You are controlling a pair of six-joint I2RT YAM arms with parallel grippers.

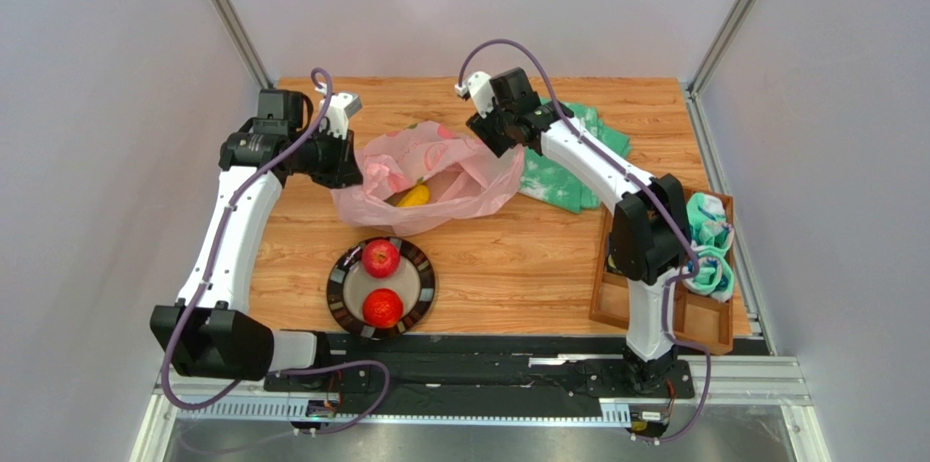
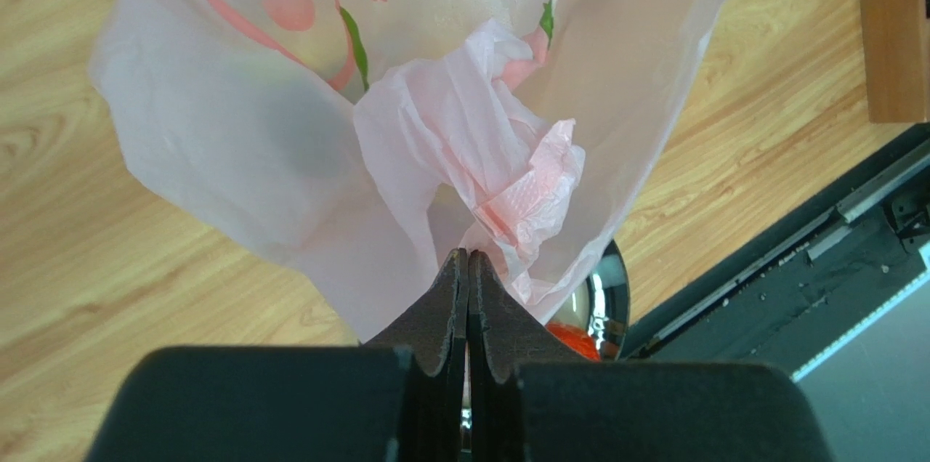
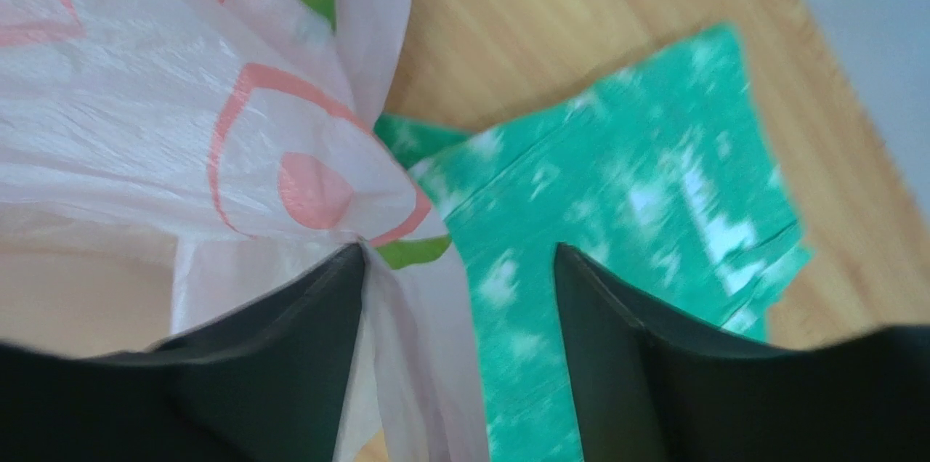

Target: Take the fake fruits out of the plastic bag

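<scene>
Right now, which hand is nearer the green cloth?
Right. The right hand hovers over the green cloth at its edge, next to the plastic bag, jaws apart. The left hand is on the bag's left side, shut on its plastic.

Thin pink plastic bag point(image 1: 437, 179), translucent and crinkled, printed with red-and-green fruit drawings, lying on the wooden table point(image 1: 524, 255) with the mouth open. Inside, one yellow banana point(image 1: 414, 196), slanted. Outside, two glossy red apples point(image 1: 381, 258) on a dark round plate point(image 1: 335, 299) just before the bag.
</scene>
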